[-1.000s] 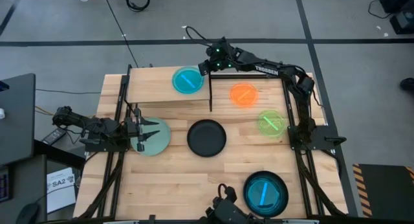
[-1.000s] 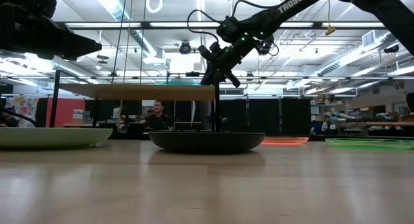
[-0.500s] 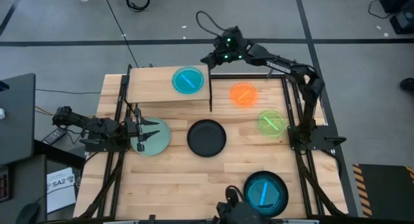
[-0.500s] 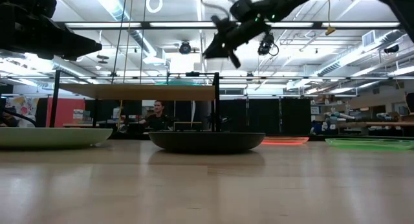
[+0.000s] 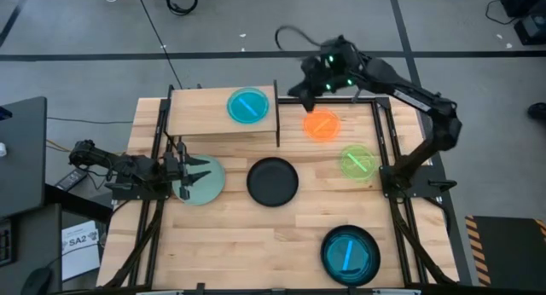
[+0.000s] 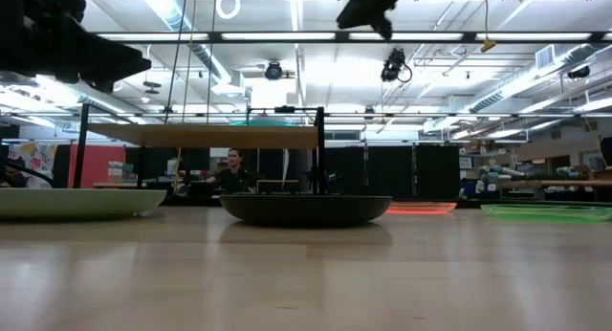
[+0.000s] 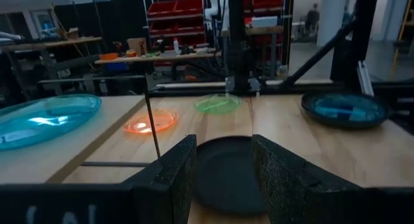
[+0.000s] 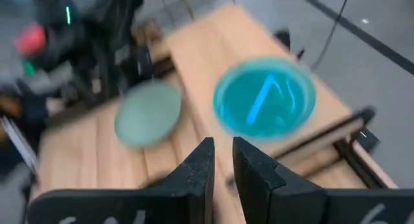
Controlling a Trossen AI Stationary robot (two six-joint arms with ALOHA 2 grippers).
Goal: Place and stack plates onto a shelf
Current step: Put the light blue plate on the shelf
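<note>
Item: my right gripper (image 5: 300, 89), jaws slightly parted and empty, hung above the orange plate (image 5: 322, 124); blue plate (image 5: 247, 106) sat on shelf (image 5: 200, 116). Left gripper (image 5: 198, 168) open over mint plate (image 5: 209, 186).

One plate (image 5: 247, 105) lies on the shelf (image 5: 200, 116); other plates (image 5: 273, 181) on the table (image 5: 239, 252).

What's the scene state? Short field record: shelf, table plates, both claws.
shelf: one blue plate on it
table: mint plate, black plate, orange plate, green plate, blue plate in black plate
left claw: open, empty, over mint plate
right claw: empty, raised beside the shelf's right end
</note>
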